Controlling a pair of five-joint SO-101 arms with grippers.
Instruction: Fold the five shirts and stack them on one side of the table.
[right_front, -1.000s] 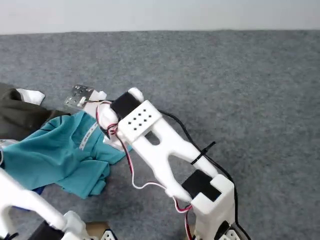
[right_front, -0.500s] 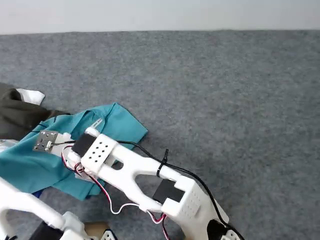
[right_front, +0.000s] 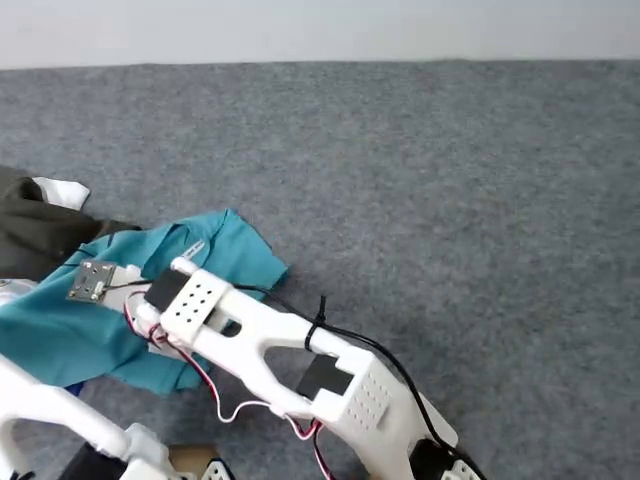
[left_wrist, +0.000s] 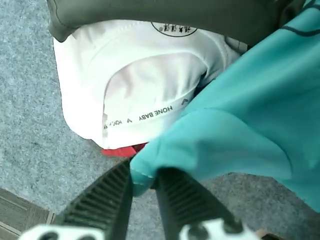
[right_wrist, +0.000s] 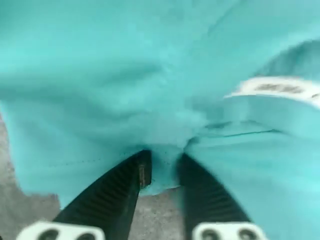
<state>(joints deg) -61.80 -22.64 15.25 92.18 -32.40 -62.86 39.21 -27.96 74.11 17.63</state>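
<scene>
A teal shirt (right_front: 230, 250) lies crumpled at the table's left. My right arm (right_front: 250, 330) stretches across it from the front. In the right wrist view my right gripper (right_wrist: 161, 170) is closing on a fold of the teal shirt (right_wrist: 125, 75), near its white neck tape (right_wrist: 280, 87). My left gripper (left_wrist: 143, 182) is shut on a hem edge of the teal shirt (left_wrist: 240, 125). Under the teal cloth lie a white shirt (left_wrist: 145, 85), a dark olive shirt (left_wrist: 165, 12) and a strip of red cloth (left_wrist: 120, 150).
The dark olive shirt (right_front: 35, 225) sits bunched at the far left edge with a white patch (right_front: 62, 190) on it. My left arm (right_front: 50, 400) shows at the front left corner. Grey carpet (right_front: 450, 200) covers the table to the right.
My right arm swung from the table's middle to the front left, over the teal shirt. The shirt's right flap spread out, then drew in slightly.
</scene>
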